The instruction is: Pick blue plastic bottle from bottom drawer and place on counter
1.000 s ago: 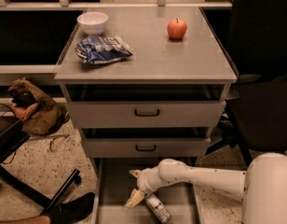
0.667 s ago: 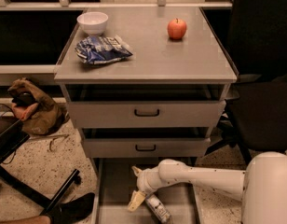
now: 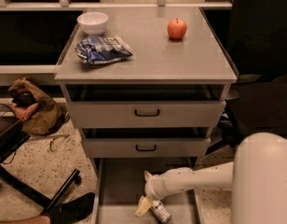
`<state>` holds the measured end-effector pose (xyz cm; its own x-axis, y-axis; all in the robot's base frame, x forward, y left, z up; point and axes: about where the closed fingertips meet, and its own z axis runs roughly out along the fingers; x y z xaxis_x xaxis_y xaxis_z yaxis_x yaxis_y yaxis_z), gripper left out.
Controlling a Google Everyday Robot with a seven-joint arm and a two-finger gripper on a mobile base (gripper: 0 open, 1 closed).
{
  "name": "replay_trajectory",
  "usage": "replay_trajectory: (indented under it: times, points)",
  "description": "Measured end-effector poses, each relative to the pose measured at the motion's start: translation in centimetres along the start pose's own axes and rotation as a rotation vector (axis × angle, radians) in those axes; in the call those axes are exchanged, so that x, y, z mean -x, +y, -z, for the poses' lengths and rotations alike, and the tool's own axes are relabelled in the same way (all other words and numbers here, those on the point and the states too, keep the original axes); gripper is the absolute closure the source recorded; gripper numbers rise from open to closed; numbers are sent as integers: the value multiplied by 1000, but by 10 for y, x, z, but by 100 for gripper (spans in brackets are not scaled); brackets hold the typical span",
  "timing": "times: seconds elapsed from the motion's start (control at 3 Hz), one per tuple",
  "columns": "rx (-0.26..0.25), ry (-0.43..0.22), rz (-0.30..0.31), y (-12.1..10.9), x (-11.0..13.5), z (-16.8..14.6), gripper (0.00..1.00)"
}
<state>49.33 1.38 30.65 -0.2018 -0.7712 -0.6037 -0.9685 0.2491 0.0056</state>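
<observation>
Colour key. Counter (image 3: 181, 62): plain grey. Bowl (image 3: 92, 22): white. Apple (image 3: 177, 29): red. Snack bag (image 3: 102, 49): blue with white print. Upper drawer (image 3: 111, 113) and middle drawer (image 3: 111, 148): grey fronts, black handles. Bottom drawer (image 3: 118, 185): grey, unpatterned floor. Gripper (image 3: 144, 197), low inside the bottom drawer just beside the blue plastic bottle (image 3: 160, 212): cream-yellow, on a white arm (image 3: 199, 178). Bottle: pale blue-white label. Floor (image 3: 36, 167): beige, dark-speckled. Bag (image 3: 38, 111) on the floor: brown.
</observation>
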Motion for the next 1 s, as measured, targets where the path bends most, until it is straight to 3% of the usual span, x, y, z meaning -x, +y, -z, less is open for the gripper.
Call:
replay_trajectory:
  times: [0.33, 0.67, 1.0]
  points:
    - [-74, 45, -77, -3, -31, 12, 0]
    - [-135, 19, -125, -4, -56, 10, 0]
    - [-162, -59, -181, 5, -81, -3, 0]
